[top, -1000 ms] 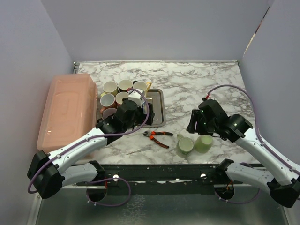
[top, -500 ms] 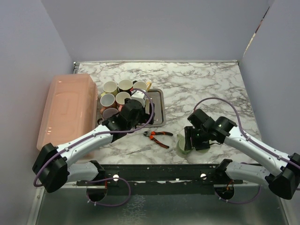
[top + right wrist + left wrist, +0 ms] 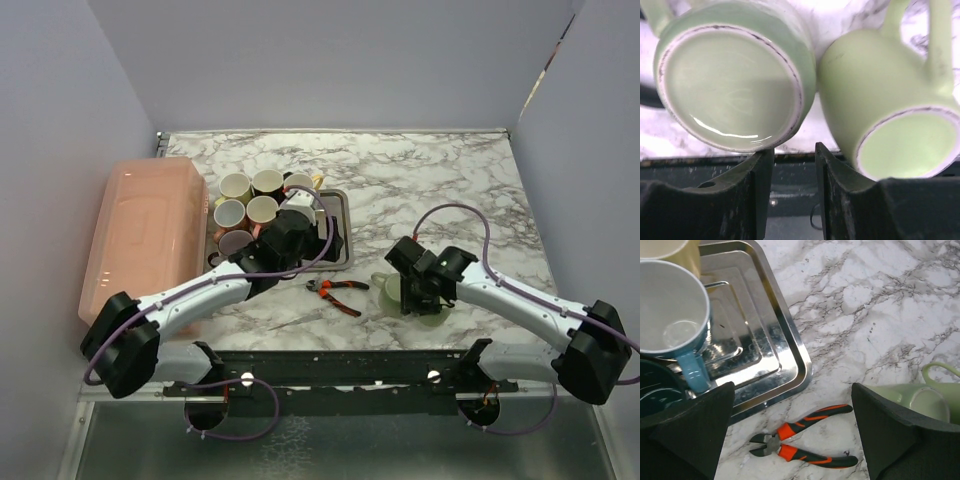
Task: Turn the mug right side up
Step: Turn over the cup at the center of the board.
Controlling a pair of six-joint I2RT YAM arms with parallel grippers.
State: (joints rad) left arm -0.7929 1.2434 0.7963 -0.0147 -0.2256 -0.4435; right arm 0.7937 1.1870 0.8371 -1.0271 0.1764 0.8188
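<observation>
Right of the pliers point(image 3: 335, 291), the upside-down mug point(image 3: 732, 85) looked glazed, slippery, breakable; best gripped across its body. The right tool point(image 3: 792, 150) stood half apart, empty; the left tool point(image 3: 792, 387) gaped wide.

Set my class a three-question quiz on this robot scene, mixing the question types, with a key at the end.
1. True or false: in the right wrist view, the left-hand green mug and the right-hand green mug both show their bases, not their openings.
2. What lies on the marble beside the tray? A pliers; B spoon; C sponge.
3. Fill in: the left gripper has its jaws ____.
Key: 1 true; 2 A; 3 open.
</observation>
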